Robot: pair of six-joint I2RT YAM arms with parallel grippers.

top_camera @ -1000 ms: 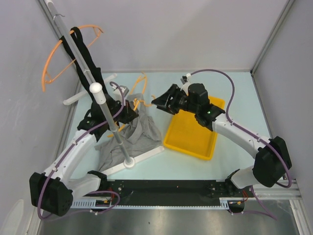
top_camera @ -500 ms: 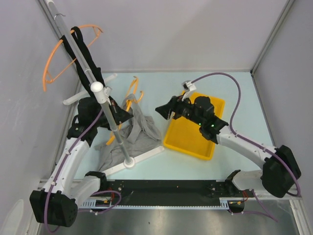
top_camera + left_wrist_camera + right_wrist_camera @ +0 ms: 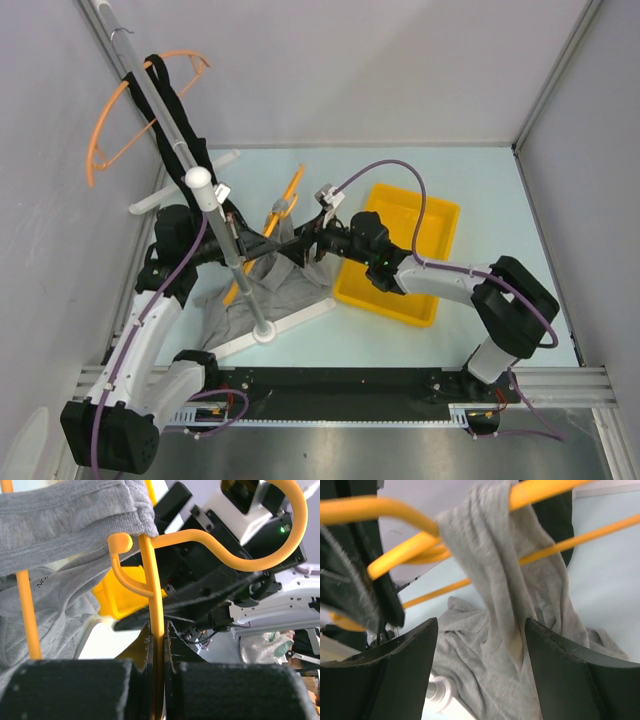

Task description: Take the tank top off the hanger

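One knit grey tank top (image 3: pixel 495 595) over curved orange hanger (image 3: pixel 385 510).

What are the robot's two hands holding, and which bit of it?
The left gripper pinches the orange hanger by a thin bar near its hook. The right gripper, open around the grey tank top, holds nothing.

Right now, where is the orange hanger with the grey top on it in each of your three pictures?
Top view: the hanger lies slanted, left of centre.
Left wrist view: its stem stands mid-picture, pinched in the left claw; the hook curls upper right.
Right wrist view: its bars cross the upper half.
Shared landmark: the grey top draped on it, seen in all three.
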